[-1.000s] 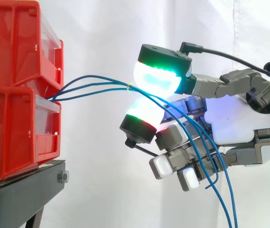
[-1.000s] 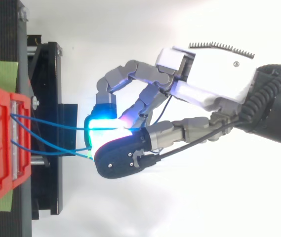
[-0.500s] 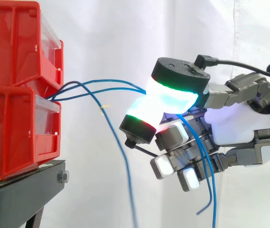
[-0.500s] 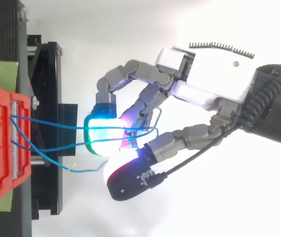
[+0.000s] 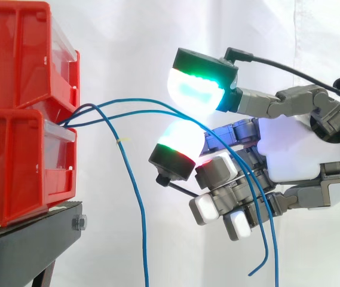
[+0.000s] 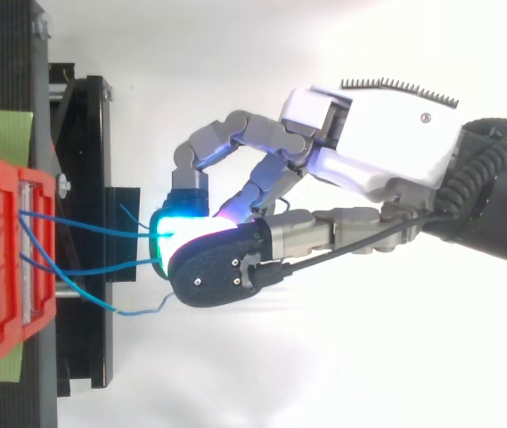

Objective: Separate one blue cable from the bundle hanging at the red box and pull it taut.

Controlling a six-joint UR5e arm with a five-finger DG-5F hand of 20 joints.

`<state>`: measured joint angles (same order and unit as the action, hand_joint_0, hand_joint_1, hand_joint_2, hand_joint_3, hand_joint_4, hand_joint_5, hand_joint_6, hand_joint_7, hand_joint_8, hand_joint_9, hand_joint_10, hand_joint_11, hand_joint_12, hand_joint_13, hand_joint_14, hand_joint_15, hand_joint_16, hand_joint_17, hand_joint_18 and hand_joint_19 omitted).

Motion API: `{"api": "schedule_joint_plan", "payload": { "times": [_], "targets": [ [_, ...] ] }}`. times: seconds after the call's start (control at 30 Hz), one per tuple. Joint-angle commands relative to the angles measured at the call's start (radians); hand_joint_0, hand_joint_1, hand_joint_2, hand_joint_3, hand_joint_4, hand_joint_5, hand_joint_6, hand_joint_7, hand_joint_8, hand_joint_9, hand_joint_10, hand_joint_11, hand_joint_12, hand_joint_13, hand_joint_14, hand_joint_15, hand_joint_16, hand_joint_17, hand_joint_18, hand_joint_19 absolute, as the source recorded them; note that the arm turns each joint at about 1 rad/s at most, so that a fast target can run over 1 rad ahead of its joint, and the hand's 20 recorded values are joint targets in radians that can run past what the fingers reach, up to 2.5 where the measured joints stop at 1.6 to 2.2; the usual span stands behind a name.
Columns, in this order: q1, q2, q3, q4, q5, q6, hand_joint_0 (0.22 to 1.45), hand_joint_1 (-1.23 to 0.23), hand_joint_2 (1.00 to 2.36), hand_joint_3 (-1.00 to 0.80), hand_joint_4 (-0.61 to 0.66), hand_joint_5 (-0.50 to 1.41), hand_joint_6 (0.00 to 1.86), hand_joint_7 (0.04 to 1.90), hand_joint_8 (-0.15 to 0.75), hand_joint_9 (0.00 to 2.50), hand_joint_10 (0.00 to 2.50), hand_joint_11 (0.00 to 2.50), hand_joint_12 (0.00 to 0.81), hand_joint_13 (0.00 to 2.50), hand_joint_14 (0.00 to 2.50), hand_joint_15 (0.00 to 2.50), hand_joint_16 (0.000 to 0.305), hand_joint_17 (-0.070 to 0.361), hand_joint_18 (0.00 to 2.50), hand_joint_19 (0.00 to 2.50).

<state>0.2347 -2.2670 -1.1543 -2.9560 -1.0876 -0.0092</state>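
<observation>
Beside the stacked red plastic bins (image 5: pixel 20 119), the hand (image 5: pixel 301 152) is hovering, fingers (image 5: pixel 195 89) parted loosely around two thin blue cables (image 5: pixel 149 100); a third blue cable (image 5: pixel 135 200) is hanging free, so pinching just one means shedding the other

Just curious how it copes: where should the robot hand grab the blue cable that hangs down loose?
Probably the straight stretch just below its small yellow mark: there the loose cable hangs clear of the other two cables. Best come level from the right, where the robot hand is.
</observation>
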Motion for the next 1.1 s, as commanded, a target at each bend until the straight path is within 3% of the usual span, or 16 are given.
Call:
{"api": "schedule_joint_plan", "payload": {
  "times": [0.0,0.17,0.27,0.3,0.37,0.5,0.6,0.73,0.77,0.8,0.9,1.07],
  "targets": [
    [0.000,0.000,-0.001,0.000,0.000,0.000,0.63,-0.73,1.01,-0.34,0.10,-0.16,0.93,1.12,0.346,1.18,0.01,1.08,0.361,1.04,0.02,0.72,0.049,0.111,0.95,0.80],
    [0.000,0.000,0.001,0.000,0.000,0.000,0.69,-0.85,1.01,-0.30,0.03,-0.16,0.94,1.17,0.337,1.15,0.02,1.09,0.352,1.03,0.02,0.71,0.049,0.110,0.94,0.77],
    [0.000,0.000,-0.001,0.000,0.000,0.000,0.74,-0.87,1.01,-0.42,-0.03,-0.16,0.95,1.10,0.329,1.12,0.02,1.08,0.348,1.02,0.02,0.71,0.048,0.108,0.93,0.73],
    [0.002,0.000,0.001,0.000,0.000,0.000,0.75,-0.90,1.00,-0.50,-0.02,-0.16,0.94,1.15,0.328,1.12,0.02,1.07,0.350,1.02,0.02,0.70,0.047,0.106,0.93,0.73],
    [0.002,0.000,-0.001,0.000,0.000,0.000,0.75,-0.90,1.00,-0.50,0.00,-0.16,0.94,1.23,0.326,1.11,0.02,1.07,0.341,0.99,0.02,0.69,0.047,0.107,0.92,0.70],
    [0.002,0.000,0.001,-0.001,0.000,0.000,0.69,-0.94,1.00,-0.50,0.05,-0.15,0.94,1.18,0.318,1.11,0.02,1.07,0.337,0.98,0.02,0.69,0.047,0.105,0.90,0.71],
    [0.002,0.000,-0.001,-0.003,0.000,0.000,0.56,-0.97,1.00,-0.50,0.06,-0.14,0.94,1.11,0.319,1.14,0.02,1.08,0.337,0.98,0.02,0.71,0.048,0.107,0.90,0.73],
    [0.002,0.000,-0.001,-0.003,-0.002,0.000,0.46,-0.90,1.00,-0.50,0.08,-0.13,0.93,1.08,0.352,1.18,0.02,1.06,0.366,1.02,0.02,0.71,0.054,0.122,0.93,0.74],
    [0.002,0.000,-0.001,-0.003,-0.002,0.000,0.45,-0.82,1.00,-0.50,0.09,-0.13,0.93,1.06,0.364,1.21,0.01,1.06,0.372,1.03,0.02,0.70,0.056,0.126,0.95,0.74],
    [0.000,0.000,-0.001,-0.003,-0.002,0.000,0.45,-0.64,1.00,-0.50,0.09,-0.13,0.93,1.05,0.371,1.22,0.01,1.04,0.372,1.04,0.02,0.71,0.056,0.126,0.95,0.75],
    [0.000,0.000,0.001,-0.003,-0.002,-0.002,0.53,-0.44,1.00,-0.50,0.08,-0.14,0.92,1.08,0.350,1.22,0.02,1.03,0.354,1.03,0.02,0.72,0.051,0.115,0.91,0.79],
    [0.000,0.000,-0.001,-0.003,0.000,-0.002,0.60,-0.53,1.00,-0.50,0.07,-0.14,0.91,1.11,0.336,1.20,0.02,1.03,0.346,1.02,0.02,0.73,0.048,0.109,0.89,0.80]
  ]
}}
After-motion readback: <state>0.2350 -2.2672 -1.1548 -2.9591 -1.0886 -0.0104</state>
